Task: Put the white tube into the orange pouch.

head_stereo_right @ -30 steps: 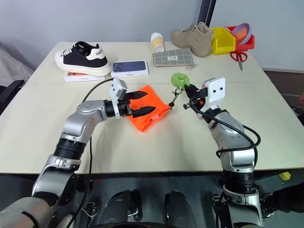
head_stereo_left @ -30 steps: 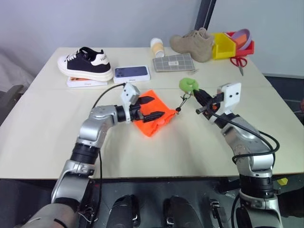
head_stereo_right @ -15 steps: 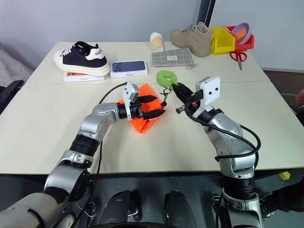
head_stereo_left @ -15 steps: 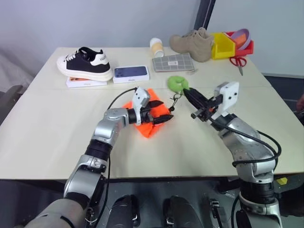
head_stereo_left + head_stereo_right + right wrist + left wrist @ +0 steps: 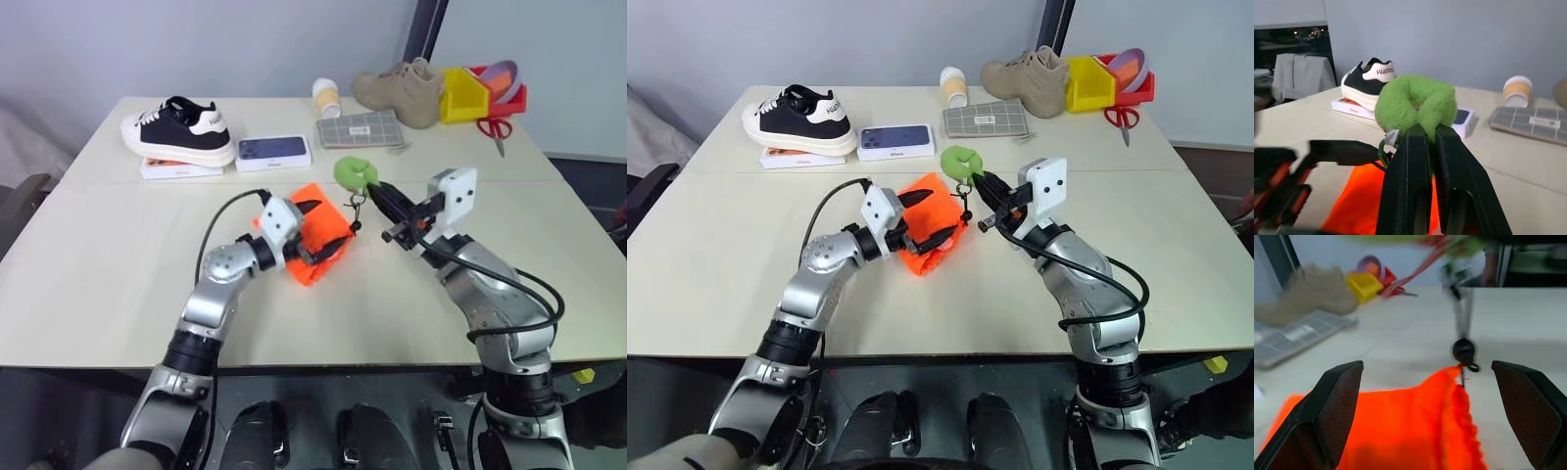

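Note:
The orange pouch lies crumpled on the table's middle. My left gripper is open, one finger on each side of the pouch's upper part, and in the left wrist view it grips nothing. A thin black cord with a bead runs up from the pouch to the fuzzy green ring. My right gripper is shut on that ring and holds it above the table, just right of the pouch. The white tube is out of view.
At the back of the table are a black-and-white sneaker on a flat box, a phone box, a cream-and-tan cup, a grey checked case, a tan boot, yellow and red bins and scissors.
My right gripper has carried the green ring to the left, closer to the pouch. My left gripper has rolled and drawn back a little, still open at the pouch.

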